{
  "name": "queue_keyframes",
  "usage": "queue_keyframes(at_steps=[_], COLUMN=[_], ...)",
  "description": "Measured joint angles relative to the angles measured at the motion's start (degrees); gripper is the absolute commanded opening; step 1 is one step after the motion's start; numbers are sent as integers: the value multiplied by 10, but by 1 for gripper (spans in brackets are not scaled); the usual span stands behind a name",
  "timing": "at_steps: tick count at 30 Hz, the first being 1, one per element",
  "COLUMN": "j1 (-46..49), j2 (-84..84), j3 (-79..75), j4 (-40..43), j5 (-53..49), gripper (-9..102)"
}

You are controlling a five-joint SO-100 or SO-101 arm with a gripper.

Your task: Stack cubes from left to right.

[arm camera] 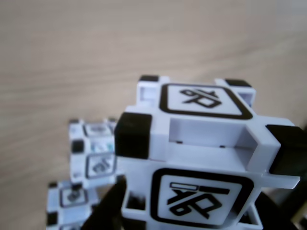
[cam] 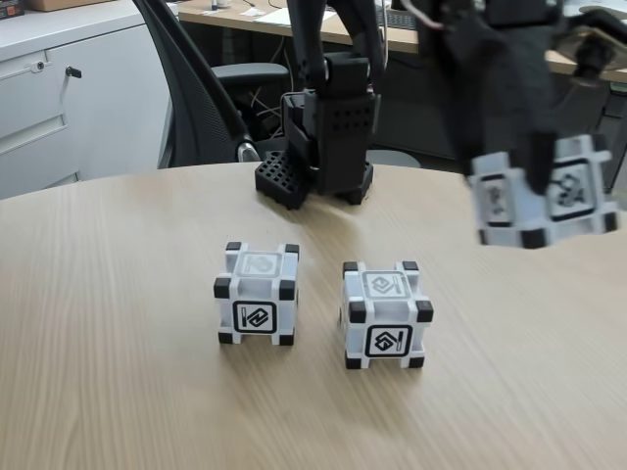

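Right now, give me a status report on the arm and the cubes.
Gripper shut on one cube, held in the air at right of the fixed view. Two other cubes stand side by side on the table, apart. Nothing between them.

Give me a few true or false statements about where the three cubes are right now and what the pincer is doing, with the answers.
1. The pincer holds a cube up in the air. True.
2. Two cubes stand on the table in the fixed view. True: the left cube and the middle cube.
3. The two cubes on the table are stacked. False: they stand side by side, apart.
4. The held cube hangs directly over the left cube. False: it is at the right edge of the fixed view.
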Motion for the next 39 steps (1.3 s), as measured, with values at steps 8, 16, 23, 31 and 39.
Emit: queue_keyframes(at_steps=[8,16,23,31,39], j1=[132,250,316,321,321], j2=[0,0,0,0,1], j3=[0,0,0,0,-1], j4=[0,0,2,30,146], j5=[-72,-140,-164,-166,-160], gripper=[0,0,0,0,0])
